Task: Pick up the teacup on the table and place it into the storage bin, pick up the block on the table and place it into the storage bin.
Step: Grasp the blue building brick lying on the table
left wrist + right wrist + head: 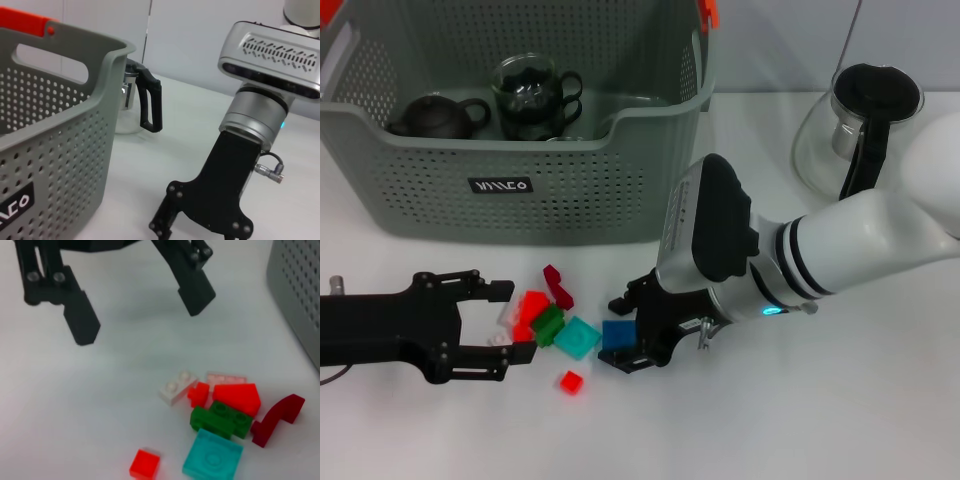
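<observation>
Right end effector (625,345) low on the tabletop (840,400), fingers straddling the dark blue block (618,334); they are only around it, not yet clamped on it. Left end effector (510,320) spread open just across the loose pile of glossy plastic bricks, teal square tile (577,337) between the two. Storage bin (520,190), perforated grey-green plastic, beyond both; glass teacup (528,95) already inside.

Bright, even light falls from overhead. The white desk (840,420) looks nearly washed out, with only soft, faint shadows under the arms and the storage bin (520,190). The glass pot (855,130) shows small glints. The right wrist view is soft, its blocks (220,420) slightly blurred.
</observation>
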Action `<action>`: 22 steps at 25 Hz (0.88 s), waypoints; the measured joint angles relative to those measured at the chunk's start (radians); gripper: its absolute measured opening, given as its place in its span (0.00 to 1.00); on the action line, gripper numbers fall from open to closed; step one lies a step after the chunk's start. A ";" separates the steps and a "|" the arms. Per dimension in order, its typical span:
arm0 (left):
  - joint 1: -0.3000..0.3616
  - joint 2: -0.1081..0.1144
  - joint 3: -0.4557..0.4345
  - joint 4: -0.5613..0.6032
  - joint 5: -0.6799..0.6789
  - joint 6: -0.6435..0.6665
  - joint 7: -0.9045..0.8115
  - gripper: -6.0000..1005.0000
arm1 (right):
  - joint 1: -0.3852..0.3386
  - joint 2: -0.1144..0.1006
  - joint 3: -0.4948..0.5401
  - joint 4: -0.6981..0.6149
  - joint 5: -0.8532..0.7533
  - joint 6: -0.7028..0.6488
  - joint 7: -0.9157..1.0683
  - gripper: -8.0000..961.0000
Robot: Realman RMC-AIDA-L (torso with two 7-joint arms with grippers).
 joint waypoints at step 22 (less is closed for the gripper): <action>0.009 0.000 -0.004 -0.003 0.000 0.000 -0.004 0.83 | -0.021 -0.014 -0.046 -0.021 0.041 0.017 0.027 0.46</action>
